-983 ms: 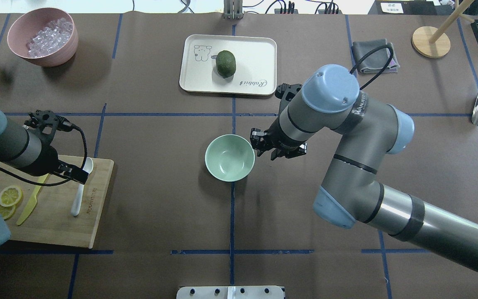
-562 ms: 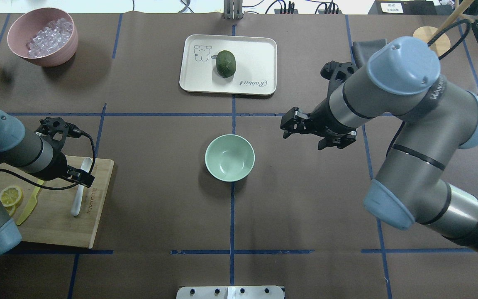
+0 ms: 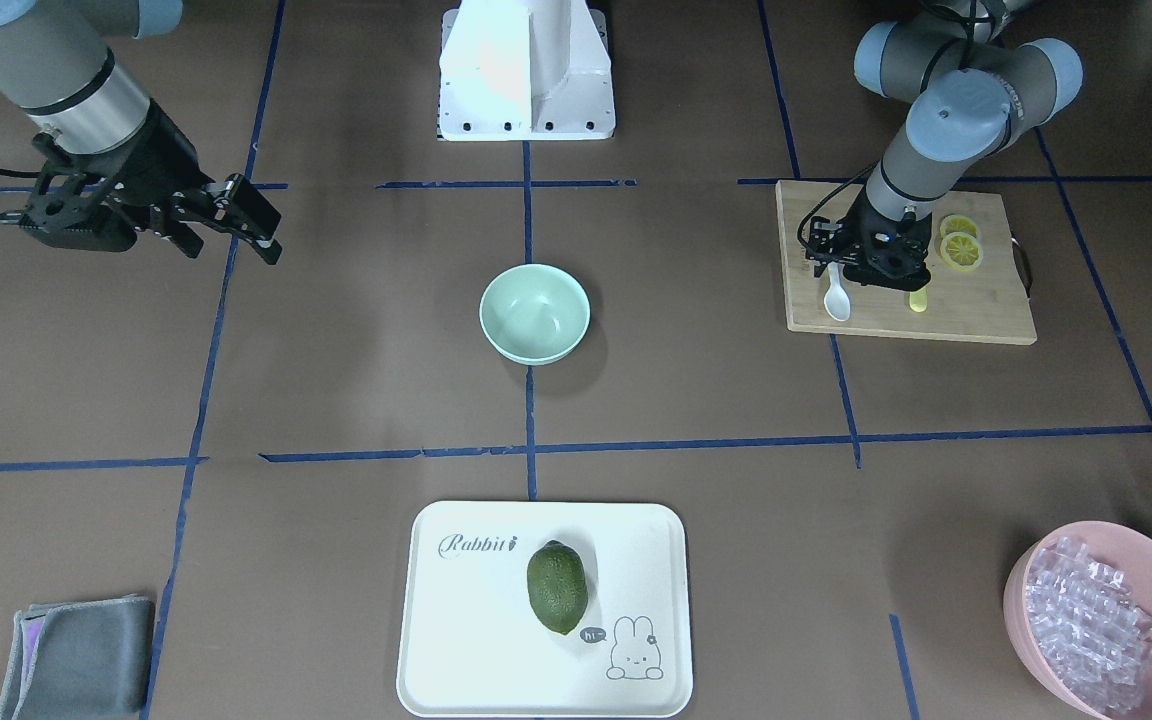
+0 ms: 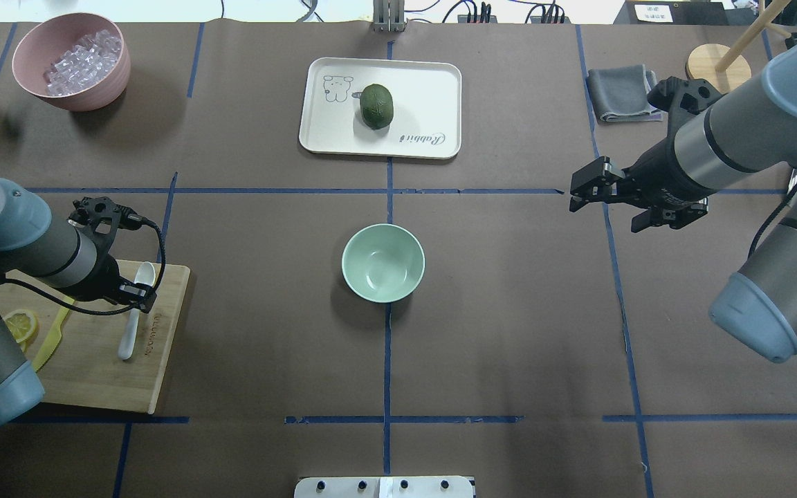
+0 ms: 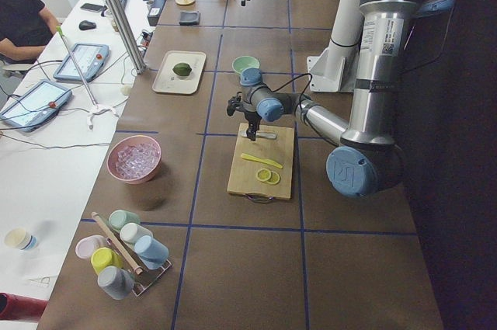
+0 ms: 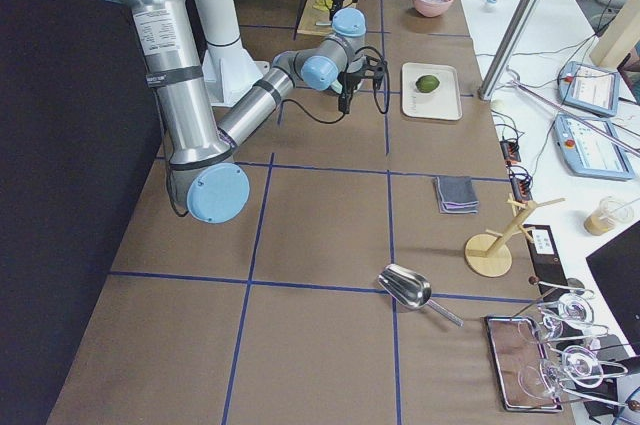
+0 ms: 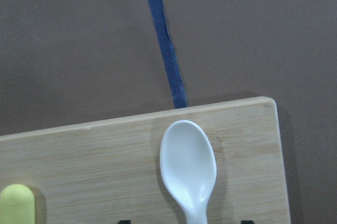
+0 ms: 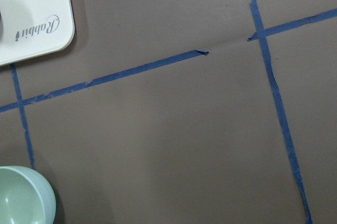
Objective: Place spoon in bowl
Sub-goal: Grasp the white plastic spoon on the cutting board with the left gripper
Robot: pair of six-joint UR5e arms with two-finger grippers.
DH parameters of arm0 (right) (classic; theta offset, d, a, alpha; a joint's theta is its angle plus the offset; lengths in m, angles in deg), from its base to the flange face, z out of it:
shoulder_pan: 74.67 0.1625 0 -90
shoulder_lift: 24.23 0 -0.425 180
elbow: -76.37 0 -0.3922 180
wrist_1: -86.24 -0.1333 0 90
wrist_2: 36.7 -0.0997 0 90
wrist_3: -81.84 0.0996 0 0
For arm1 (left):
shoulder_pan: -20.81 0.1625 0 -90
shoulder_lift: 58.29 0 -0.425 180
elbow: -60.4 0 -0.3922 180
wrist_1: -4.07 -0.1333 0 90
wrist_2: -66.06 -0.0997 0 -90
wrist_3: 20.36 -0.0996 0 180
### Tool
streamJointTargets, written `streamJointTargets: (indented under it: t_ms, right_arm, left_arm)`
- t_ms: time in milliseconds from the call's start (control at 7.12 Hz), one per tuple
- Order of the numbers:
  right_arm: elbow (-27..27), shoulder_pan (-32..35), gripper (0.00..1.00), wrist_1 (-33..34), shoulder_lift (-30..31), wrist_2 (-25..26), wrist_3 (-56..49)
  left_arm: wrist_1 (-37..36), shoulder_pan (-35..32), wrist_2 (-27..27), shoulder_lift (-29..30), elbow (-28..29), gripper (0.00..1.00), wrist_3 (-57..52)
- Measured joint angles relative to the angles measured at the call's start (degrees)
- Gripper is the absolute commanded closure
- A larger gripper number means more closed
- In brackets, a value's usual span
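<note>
White spoon [image 4: 127,335] flat on wooden board [image 4: 94,377], left tool [image 4: 141,296] open astride its handle, right tool [image 4: 605,205] open, well away

- Bright, even light from above fills every view; the brown bench [image 4: 509,311] shows no harsh glare.
- In the overhead view, the bowl [image 4: 382,263] casts a soft, dark shadow toward the near left.
- From the front, the white tray [image 3: 476,640] and robot base [image 3: 526,70] look slightly washed out.
- The left wrist view is soft-focused; the spoon [image 7: 188,168] has a faint shadow along its edge.
- Both side views fall to black along the robot's edge.
</note>
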State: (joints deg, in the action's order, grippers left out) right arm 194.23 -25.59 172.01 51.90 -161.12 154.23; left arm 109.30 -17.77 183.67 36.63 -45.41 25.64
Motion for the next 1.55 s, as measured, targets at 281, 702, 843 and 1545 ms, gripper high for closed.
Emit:
streamJointTargets:
  t_ms: [281, 702, 843, 1545]
  right_arm:
    - [-0.04, 0.23, 0.01, 0.0, 0.66, 0.14, -0.53]
    - [0.09, 0.44, 0.01, 0.06, 0.75, 0.09, -0.59]
    - [0.14, 0.47, 0.01, 0.08, 0.83, 0.07, -0.59]
    - [0.32, 0.41, 0.01, 0.09, 1.22, 0.14, -0.59]
  left_arm:
    - [-0.02, 0.0, 0.77, 0.0, 0.16, 0.54, 0.12]
    - [-0.02, 0.03, 1.26, 0.01, 0.36, 0.54, 0.14]
    - [-0.02, 0.06, 1.37, 0.05, 0.49, 0.54, 0.14]
    - [0.04, 0.09, 3.6, 0.49, 0.72, 1.0, 0.18]
